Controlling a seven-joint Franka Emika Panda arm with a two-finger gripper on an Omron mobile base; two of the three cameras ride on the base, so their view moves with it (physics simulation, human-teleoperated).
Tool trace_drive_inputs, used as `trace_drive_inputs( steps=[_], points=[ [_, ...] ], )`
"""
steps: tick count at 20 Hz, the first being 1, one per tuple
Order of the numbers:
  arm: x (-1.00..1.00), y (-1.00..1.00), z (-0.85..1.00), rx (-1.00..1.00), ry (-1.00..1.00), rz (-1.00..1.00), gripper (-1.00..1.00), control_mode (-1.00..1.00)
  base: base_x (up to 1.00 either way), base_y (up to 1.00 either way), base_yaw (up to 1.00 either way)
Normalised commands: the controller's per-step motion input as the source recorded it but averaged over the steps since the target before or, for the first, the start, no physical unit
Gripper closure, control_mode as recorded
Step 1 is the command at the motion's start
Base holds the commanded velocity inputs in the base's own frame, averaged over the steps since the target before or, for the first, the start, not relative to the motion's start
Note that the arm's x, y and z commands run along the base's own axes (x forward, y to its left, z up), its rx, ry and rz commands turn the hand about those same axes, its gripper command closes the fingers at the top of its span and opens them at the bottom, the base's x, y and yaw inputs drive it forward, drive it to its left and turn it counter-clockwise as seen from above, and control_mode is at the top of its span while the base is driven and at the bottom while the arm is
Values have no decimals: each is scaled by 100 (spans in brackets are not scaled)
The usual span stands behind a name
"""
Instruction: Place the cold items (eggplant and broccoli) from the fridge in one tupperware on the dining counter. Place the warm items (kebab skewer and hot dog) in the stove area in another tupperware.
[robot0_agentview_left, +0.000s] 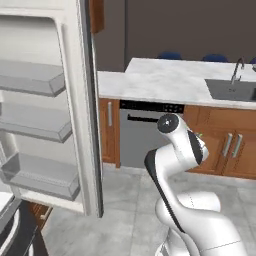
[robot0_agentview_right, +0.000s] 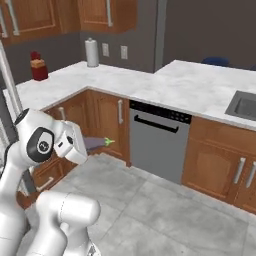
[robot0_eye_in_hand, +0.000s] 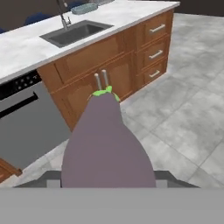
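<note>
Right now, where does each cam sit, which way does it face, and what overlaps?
Left base view: behind the arm's left, facing the open fridge door and dishwasher; white arm lower right.
Right base view: behind the arm's right, facing the corner counter; arm lower left, eggplant at its hand.
Hand view: on the hand, looking along the held eggplant toward the sink.
Shared: dishwasher, counter, sink.
</note>
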Motion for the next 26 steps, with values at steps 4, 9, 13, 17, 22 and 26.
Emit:
trace_drive_inputs(
  steps=[4,9,13,17,22,26],
  points=[
    [0,0,0,0,0,0,100,100,40,-82,-34],
    [0,0,0,0,0,0,100,100,78,-72,-23],
    [0,0,0,0,0,0,100,100,81,-74,-18],
    [0,0,0,0,0,0,100,100,49,-95,-22],
    [0,0,0,0,0,0,100,100,23,-100,-12],
    [0,0,0,0,0,0,100,100,21,-100,-7]
  ],
)
